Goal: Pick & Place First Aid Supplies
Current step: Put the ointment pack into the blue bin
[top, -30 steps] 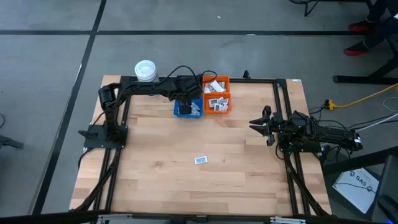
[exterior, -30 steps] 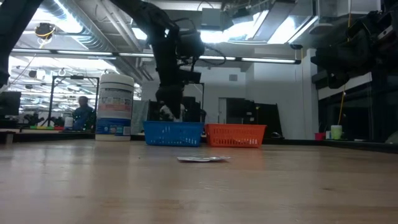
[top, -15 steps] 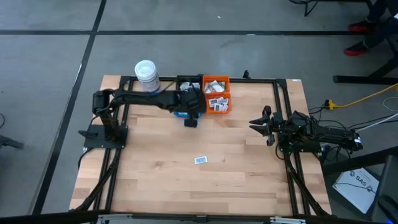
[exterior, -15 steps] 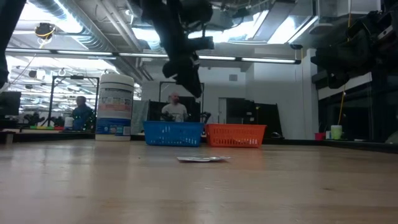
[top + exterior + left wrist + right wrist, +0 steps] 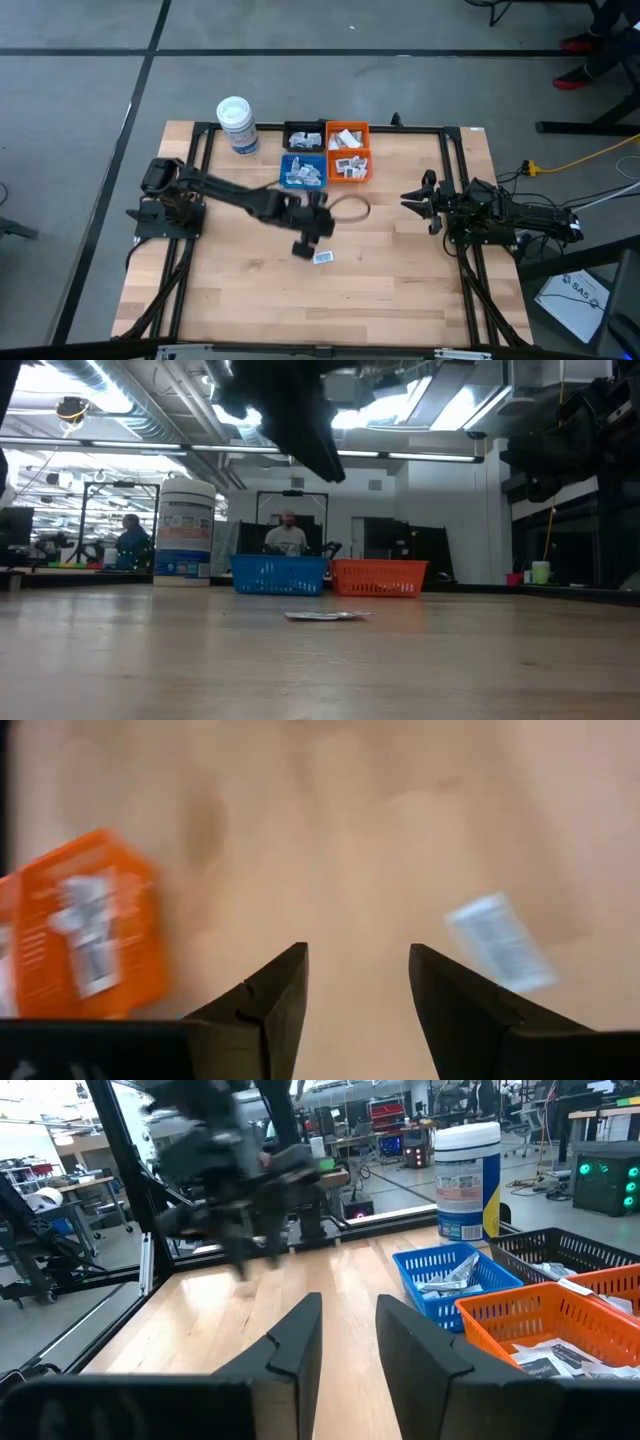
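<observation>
Table: a pale wooden surface, seen level across the foreground.
Sachet: one flat white packet, laid on the table in front of the bins.
Blue bin: stood at the far side, just beside the orange bin.
White tub: upright, lidded, placed to the left of the blue bin.
Dark arm: seen blurred overhead, above the blue bin; its fingers cannot be made out.
Persons: one seen behind the blue bin, another beside the tub.
</observation>
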{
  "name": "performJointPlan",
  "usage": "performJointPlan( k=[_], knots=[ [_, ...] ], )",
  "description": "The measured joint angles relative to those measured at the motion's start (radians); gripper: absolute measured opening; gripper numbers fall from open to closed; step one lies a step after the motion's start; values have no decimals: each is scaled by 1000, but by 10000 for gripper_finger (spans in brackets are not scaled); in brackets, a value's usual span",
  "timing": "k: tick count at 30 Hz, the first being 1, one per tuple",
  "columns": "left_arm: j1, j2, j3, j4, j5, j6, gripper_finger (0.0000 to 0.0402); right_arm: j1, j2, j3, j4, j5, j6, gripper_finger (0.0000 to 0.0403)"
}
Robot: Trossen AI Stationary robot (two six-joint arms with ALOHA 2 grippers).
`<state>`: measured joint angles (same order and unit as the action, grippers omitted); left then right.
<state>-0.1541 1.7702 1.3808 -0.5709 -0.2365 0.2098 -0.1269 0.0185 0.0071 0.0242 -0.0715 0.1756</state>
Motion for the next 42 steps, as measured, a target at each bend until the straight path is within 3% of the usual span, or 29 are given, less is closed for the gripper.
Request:
performJointPlan(
  k=[7,13,28,36,42],
  knots=[
    [-158,38,1,40,26,-96,169,0,0,0,0,0,0,100],
    [-212,116,0,107,28,-221,169,0,0,0,0,0,0,100],
    [-132,298,0,125,42,-469,169,0,0,0,0,0,0,100],
    [-86,337,6,126,170,-559,167,0,0,0,0,0,0,100],
    [-81,335,4,123,173,-600,113,0,0,0,0,0,0,100]
  ],
)
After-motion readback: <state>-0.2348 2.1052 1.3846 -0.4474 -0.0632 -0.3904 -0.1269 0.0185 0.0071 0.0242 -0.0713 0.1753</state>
